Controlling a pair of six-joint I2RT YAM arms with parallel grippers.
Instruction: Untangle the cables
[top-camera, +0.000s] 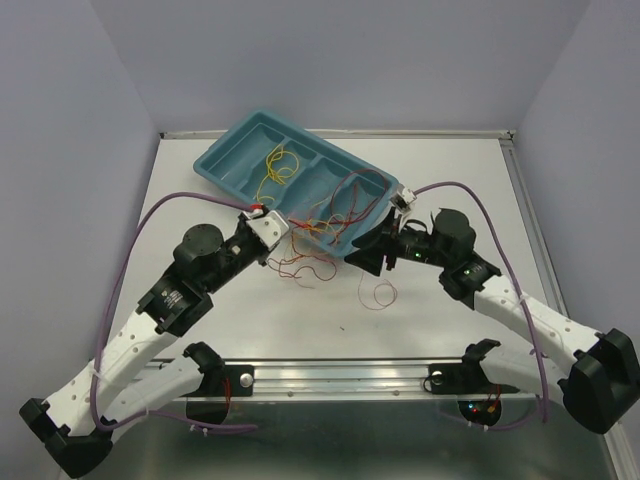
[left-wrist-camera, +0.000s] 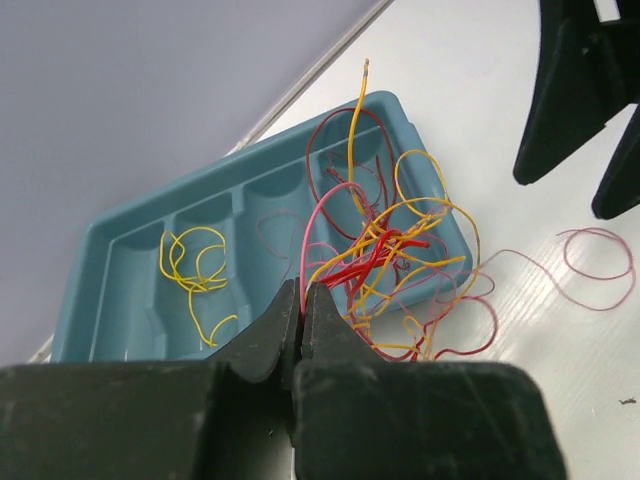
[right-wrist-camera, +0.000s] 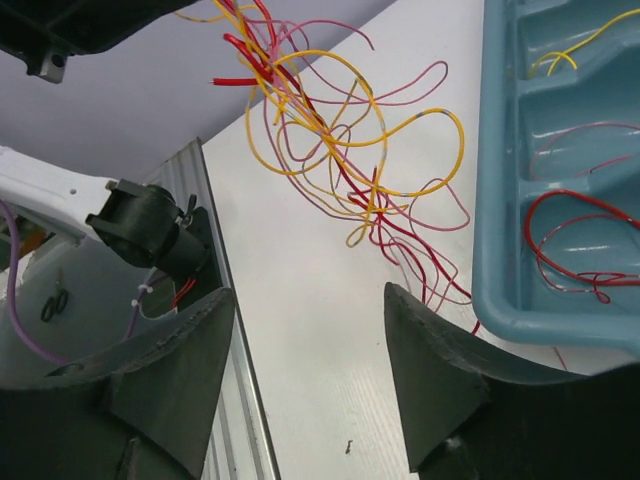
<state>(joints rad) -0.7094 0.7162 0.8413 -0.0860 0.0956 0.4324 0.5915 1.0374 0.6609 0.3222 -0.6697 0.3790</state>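
Note:
The cables form a tangle (top-camera: 308, 245) of thin red, yellow and pink wires hanging between the two grippers, at the near edge of a teal tray (top-camera: 215, 165). My left gripper (left-wrist-camera: 301, 298) is shut on a pink-red strand and holds the tangle (left-wrist-camera: 390, 260) up off the table. My right gripper (right-wrist-camera: 310, 300) stands open just right of the tangle (right-wrist-camera: 330, 150), high over the table, with nothing between its fingers. A small yellow bundle (left-wrist-camera: 195, 265) lies in one tray compartment. Red loops (right-wrist-camera: 570, 250) lie in another. One loose pink loop (top-camera: 380, 295) rests on the table.
The teal tray (right-wrist-camera: 495, 200) sits tilted at the back middle, its near corner next to my right gripper (top-camera: 368, 255). A metal rail (top-camera: 330, 378) runs along the near table edge. Purple arm cables (top-camera: 160, 205) arc at both sides.

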